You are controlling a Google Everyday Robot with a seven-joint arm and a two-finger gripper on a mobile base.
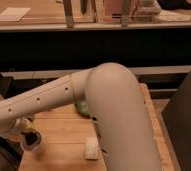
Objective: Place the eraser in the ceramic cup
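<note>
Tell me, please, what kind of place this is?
Probably a workshop or lab. A wooden table stands before a dark counter, with a green bowl and pale block on it. The gripper hangs over the ceramic cup.

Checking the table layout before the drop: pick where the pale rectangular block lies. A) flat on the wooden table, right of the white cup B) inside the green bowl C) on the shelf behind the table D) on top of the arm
A: the pale rectangular block lies flat on the wooden table, right of the ceramic cup, over which the gripper sits at lower left.
</note>
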